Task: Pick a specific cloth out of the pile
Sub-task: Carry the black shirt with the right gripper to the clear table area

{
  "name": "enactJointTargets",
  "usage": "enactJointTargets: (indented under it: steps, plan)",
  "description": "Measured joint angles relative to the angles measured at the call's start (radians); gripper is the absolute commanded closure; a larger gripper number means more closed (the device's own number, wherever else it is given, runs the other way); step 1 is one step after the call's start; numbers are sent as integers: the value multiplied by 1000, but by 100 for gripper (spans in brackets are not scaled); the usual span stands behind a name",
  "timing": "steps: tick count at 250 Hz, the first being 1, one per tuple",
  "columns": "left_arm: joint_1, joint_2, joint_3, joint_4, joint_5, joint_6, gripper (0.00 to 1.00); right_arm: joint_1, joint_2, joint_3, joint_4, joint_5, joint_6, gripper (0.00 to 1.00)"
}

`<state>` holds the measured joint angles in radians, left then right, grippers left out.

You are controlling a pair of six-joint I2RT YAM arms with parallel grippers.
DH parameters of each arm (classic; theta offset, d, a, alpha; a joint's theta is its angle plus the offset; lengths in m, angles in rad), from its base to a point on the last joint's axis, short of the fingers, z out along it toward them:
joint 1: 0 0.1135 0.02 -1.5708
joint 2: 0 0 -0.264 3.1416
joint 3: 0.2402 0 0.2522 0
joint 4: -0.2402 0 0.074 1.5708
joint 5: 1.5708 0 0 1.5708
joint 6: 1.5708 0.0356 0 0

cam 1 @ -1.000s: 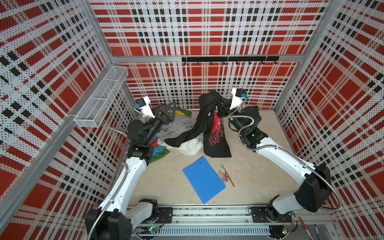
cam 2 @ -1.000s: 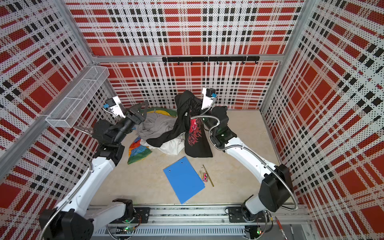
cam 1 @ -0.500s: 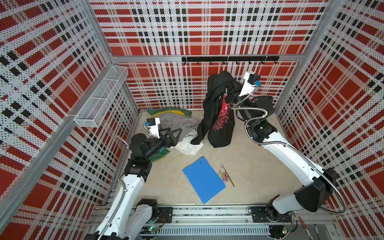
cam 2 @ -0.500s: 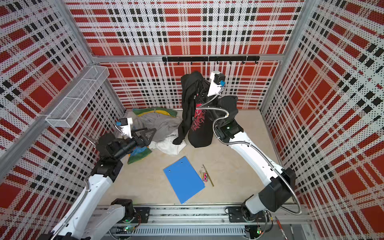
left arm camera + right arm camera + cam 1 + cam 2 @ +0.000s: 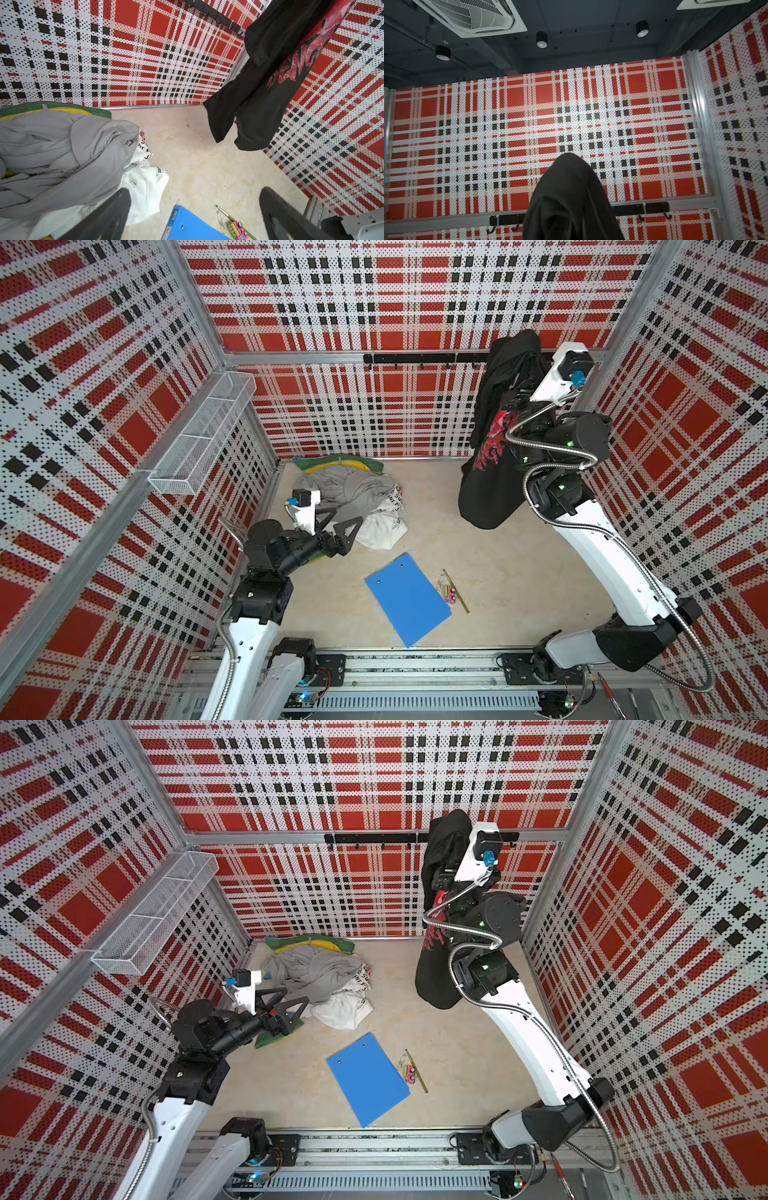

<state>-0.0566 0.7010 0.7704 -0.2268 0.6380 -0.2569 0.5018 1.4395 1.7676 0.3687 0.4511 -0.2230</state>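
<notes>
The floor (image 5: pixel 432 510) lay open between the pile (image 5: pixel 353 489) at the back left and the cloth (image 5: pixel 486 497) hanging above it at the right, while the blue clipboard (image 5: pixel 407 597), a pencil (image 5: pixel 461 600) and a small toy (image 5: pixel 449 594) cluttered the front middle.

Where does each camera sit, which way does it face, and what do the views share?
Top views: high at the front, looking down on table, pile, blue clipboard, left arm, right arm.
Left wrist: low on the left arm, facing the back wall past the pile; open fingers show.
Right wrist: on the raised right arm, facing back wall and ceiling; black T-shirt shows, no robot part.
Shared: all four show the black T-shirt and hook rail.
</notes>
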Motion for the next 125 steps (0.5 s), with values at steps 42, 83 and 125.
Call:
enactJointTargets:
  steps: [42, 83, 125]
  plan:
    - [32, 11, -16, 1, 29, -10, 1, -60, -31, 3, -53, -23, 8, 100]
    - [39, 10, -22, 2, 41, -19, 1, -60, -37, 4, -124, -117, 56, 100]
    - [45, 10, -27, 3, 43, -27, 1, -60, 2, 31, -227, -240, 121, 100]
